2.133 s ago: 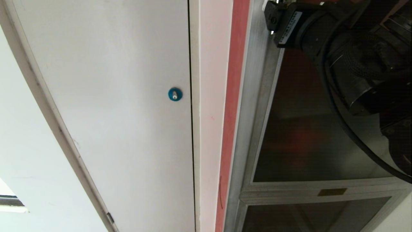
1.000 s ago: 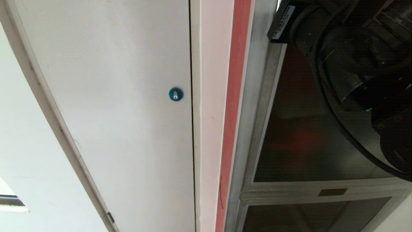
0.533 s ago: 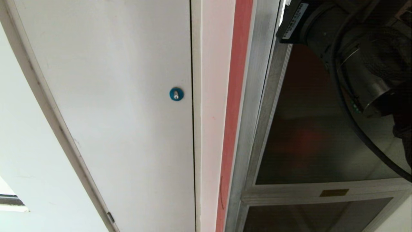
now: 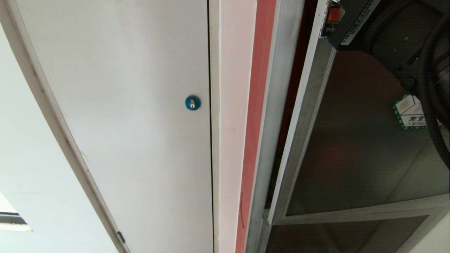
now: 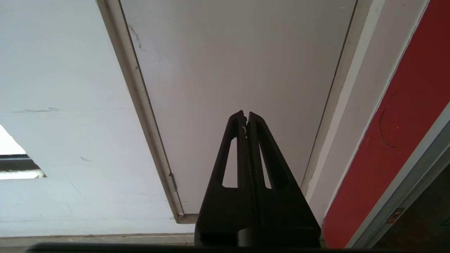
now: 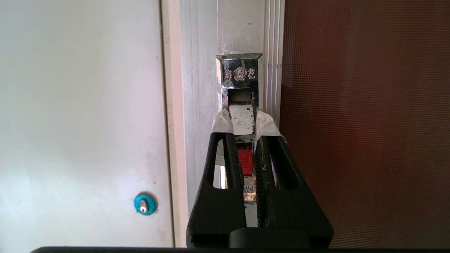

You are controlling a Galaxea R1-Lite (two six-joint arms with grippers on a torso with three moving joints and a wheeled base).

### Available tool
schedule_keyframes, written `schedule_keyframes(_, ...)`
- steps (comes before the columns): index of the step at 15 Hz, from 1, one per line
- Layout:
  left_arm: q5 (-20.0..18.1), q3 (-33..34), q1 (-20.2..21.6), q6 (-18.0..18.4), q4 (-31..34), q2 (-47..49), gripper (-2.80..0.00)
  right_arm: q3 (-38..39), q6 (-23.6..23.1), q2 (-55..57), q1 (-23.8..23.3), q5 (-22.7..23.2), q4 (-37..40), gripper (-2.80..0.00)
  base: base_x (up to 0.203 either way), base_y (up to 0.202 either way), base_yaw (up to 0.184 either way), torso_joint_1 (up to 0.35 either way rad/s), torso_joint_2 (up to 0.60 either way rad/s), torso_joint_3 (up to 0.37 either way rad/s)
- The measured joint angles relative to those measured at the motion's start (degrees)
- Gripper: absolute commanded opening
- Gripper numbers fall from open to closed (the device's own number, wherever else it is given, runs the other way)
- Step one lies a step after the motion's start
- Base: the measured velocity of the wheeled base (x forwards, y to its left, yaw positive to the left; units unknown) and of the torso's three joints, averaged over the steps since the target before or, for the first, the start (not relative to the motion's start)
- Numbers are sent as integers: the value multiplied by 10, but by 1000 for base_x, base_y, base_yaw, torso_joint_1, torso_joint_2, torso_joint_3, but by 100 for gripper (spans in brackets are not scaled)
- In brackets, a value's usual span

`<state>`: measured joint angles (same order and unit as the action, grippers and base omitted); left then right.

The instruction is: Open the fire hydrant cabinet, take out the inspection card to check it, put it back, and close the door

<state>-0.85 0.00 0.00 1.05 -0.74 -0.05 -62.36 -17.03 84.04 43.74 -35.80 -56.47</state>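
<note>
**Door cracked open, latch in my right claw**

I read this as the opening step, partly done; my right gripper (image 6: 242,121) is pinched on the door's chrome latch (image 6: 241,116), its taped fingertips (image 6: 222,123) pressed against either side of the lever, with the small red tab (image 6: 245,162) showing between the fingers below; in the head view the door (image 4: 355,140) stands swung a little out from the fire hydrant cabinet (image 4: 281,88), a dark gap with red inside showing between the door's silver edge and the cabinet frame; the green-edged sticker (image 4: 407,112) sits on the smoked glass, just beside my right arm; the inspection card is not in sight from any camera, so I judge it is inside, behind the door.

My left gripper (image 5: 246,117) hangs parked with its fingers pressed together and nothing between them, pointing at the white door (image 4: 133,105) with the blue lock (image 4: 192,102).

Next I would pull the latch edge outward along the door's arc, holding the pinch firm; the gap is too narrow to reach through yet; a straight tug could slip the fingers off the lever.
</note>
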Motion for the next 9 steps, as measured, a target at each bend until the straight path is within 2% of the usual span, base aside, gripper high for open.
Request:
schedule_keyframes(5,0,0,0,0,0,0,-280,19,0,-11,16,-1,-3,-280,0,0,0,0,0,0)
schedule_keyframes(6,0,0,0,0,0,0,-280,20,0,-11,19,-2,-4,0,0,0,0,0,0,0)
schedule_keyframes(9,0,0,0,0,0,0,-280,32,1,-12,20,-6,-4,0,0,0,0,0,0,0)
